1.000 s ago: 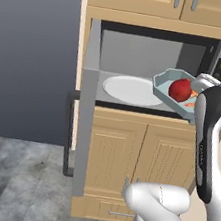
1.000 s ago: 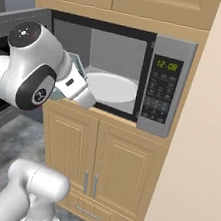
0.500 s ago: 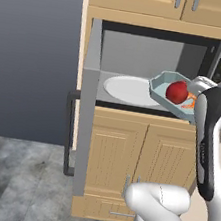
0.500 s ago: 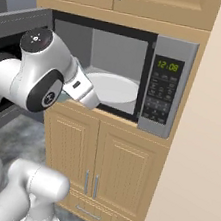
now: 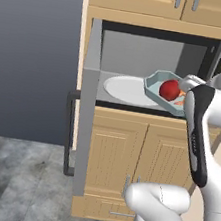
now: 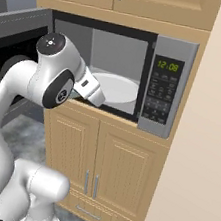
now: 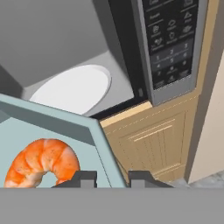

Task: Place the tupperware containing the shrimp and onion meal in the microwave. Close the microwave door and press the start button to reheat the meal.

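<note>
The microwave (image 5: pixel 153 74) stands open, its door (image 5: pixel 85 103) swung wide. The tupperware (image 5: pixel 167 92) with the onion (image 5: pixel 169 89) and shrimp (image 7: pixel 43 162) hangs at the opening, over the white plate's (image 5: pixel 128 90) near edge, the jaws pinching its rim. Setting down, closing and pressing start remain.

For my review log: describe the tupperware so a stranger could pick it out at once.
Find the open microwave set among tan cabinets. At the front right of its opening, a small pale blue-grey tray, the tupperware, is held up. Unlike the flat round white plate inside, it has low slanted walls and holds a red onion.
</note>
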